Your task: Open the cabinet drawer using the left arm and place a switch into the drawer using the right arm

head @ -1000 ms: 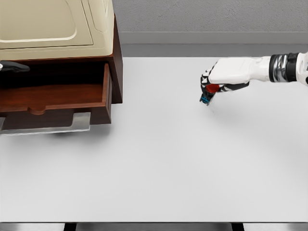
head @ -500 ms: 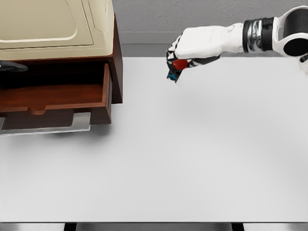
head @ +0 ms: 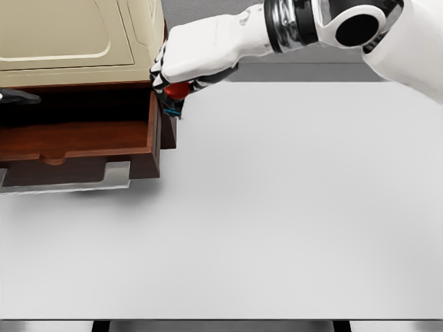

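Note:
The dark wood cabinet (head: 168,76) with a cream top stands at the upper left, and its drawer (head: 76,138) is pulled out toward me. My right hand (head: 173,79) hovers over the drawer's right wall, shut on a small switch (head: 176,92) with a red button and a blue base. The switch hangs just above the drawer's right edge. Only a dark sliver of my left hand (head: 17,97) shows at the far left edge, beside the cabinet opening.
A white table (head: 277,221) spreads out from the cabinet to the right and front. A grey wall band runs along the back. A metal handle plate (head: 69,181) juts from the drawer's front.
My right arm has swung left across the table carrying the switch, rising from mid-right to the drawer's right edge. The drawer and left hand have stayed put.

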